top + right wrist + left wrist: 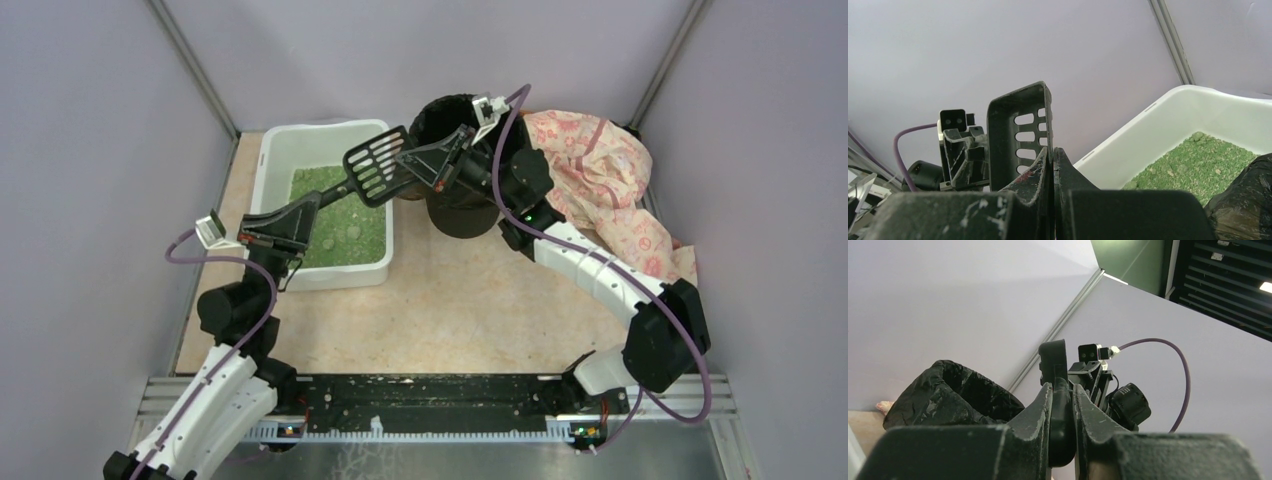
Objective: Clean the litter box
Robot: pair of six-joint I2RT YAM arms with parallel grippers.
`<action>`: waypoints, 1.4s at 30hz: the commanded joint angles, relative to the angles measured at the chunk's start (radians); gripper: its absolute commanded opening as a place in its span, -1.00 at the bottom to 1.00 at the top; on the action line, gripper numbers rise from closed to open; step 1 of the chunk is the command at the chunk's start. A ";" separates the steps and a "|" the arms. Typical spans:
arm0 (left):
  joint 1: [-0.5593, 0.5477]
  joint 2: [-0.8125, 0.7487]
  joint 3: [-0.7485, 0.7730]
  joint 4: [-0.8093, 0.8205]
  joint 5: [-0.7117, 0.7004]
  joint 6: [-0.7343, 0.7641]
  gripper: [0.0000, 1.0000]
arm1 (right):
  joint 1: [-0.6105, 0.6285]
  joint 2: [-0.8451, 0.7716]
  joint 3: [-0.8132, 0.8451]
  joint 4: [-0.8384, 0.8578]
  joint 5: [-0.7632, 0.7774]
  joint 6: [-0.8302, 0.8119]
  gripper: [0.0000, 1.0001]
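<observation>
Left claw (1061, 390): fingers (1040, 412) drawn in on either side of the handle of a black slotted scoop (375, 165) and pressing against it. The handle fills the gap between them, so this claw is clamped on the scoop. In the top view the handle runs up and to the right from the claw, out over the litter.

Right claw (1053, 152): fingers together, with only a hairline seam between them. Their tips meet the right edge of the scoop head. The wrist view is too tight to tell whether a thin rim of the scoop is pinched between them or merely touched.

Scoop: the head is raised above the far right corner of the litter box (320, 132), between the box and the bin (455, 215). Some litter is visible through its slots.

Litter box: white tub standing on the far left part of the tabletop (450, 300), close to the left wall. It holds green litter (340, 225) that covers the floor of the tub.

Bin: round, lined with a black bag, just to the right of the box. A pink patterned cloth (600, 170) lies heaped to its right.
</observation>
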 commanded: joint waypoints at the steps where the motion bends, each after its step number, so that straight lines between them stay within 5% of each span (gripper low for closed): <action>1: -0.001 0.018 0.035 -0.029 0.068 0.022 -1.00 | 0.028 -0.006 0.064 0.050 -0.030 0.006 -1.00; 4: -0.002 0.025 0.065 -0.085 0.079 0.037 -1.00 | 0.029 -0.005 0.073 0.035 -0.039 -0.008 -0.97; 9: -0.001 0.018 0.107 -0.203 0.045 0.091 -1.00 | 0.029 -0.016 0.088 0.002 -0.038 -0.046 -0.16; 16: 0.000 -0.004 0.227 -0.453 -0.019 0.229 -1.00 | 0.028 -0.051 0.081 -0.088 0.014 -0.120 0.20; 29: 0.002 0.192 0.695 -1.022 -0.251 0.564 -1.00 | 0.015 -0.173 0.034 -0.369 0.211 -0.338 0.19; 33: 0.016 0.275 0.807 -1.175 -0.335 0.651 -1.00 | 0.140 -0.106 0.096 -0.512 0.354 -0.447 0.18; 42: 0.244 0.372 0.839 -1.305 -0.122 0.613 -1.00 | 0.266 0.171 0.271 -0.640 0.359 -0.495 0.18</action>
